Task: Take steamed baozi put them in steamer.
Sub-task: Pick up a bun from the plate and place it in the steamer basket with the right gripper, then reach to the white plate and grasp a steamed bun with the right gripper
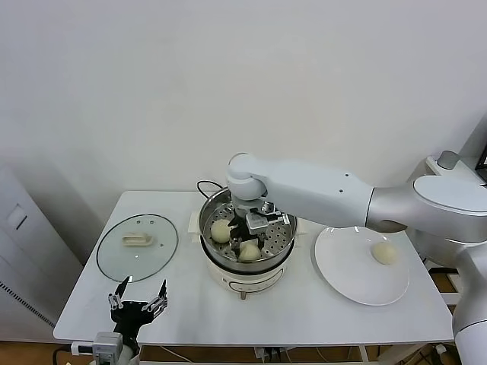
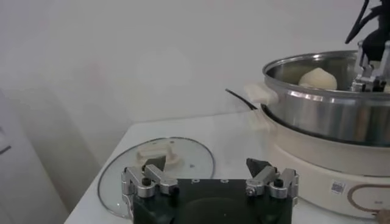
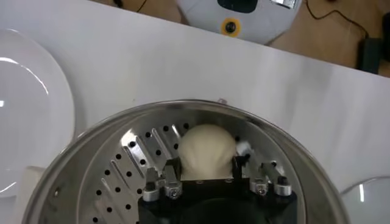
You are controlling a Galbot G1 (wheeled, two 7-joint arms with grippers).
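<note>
The steel steamer (image 1: 205,220) (image 2: 317,103) (image 3: 91,158) sits on its white cooker base at the table's middle. Two steamed baozi lie inside, one at the left (image 1: 221,230) (image 2: 317,78) and one toward the front (image 1: 249,251) (image 3: 207,146). My right gripper (image 1: 245,232) (image 3: 204,161) reaches down into the basket. Its fingers flank the front baozi closely, slightly parted from it, and the bun rests on the perforated floor. A third baozi (image 1: 384,252) lies on the white plate (image 1: 358,281). My left gripper (image 1: 138,293) (image 2: 206,165) hovers open and empty near the table's front left.
The glass lid (image 1: 137,247) (image 2: 183,158) with a white handle lies flat at the table's left, just beyond the left gripper. A black cord (image 1: 204,185) runs behind the cooker. The plate's edge (image 3: 30,109) shows beside the steamer in the right wrist view.
</note>
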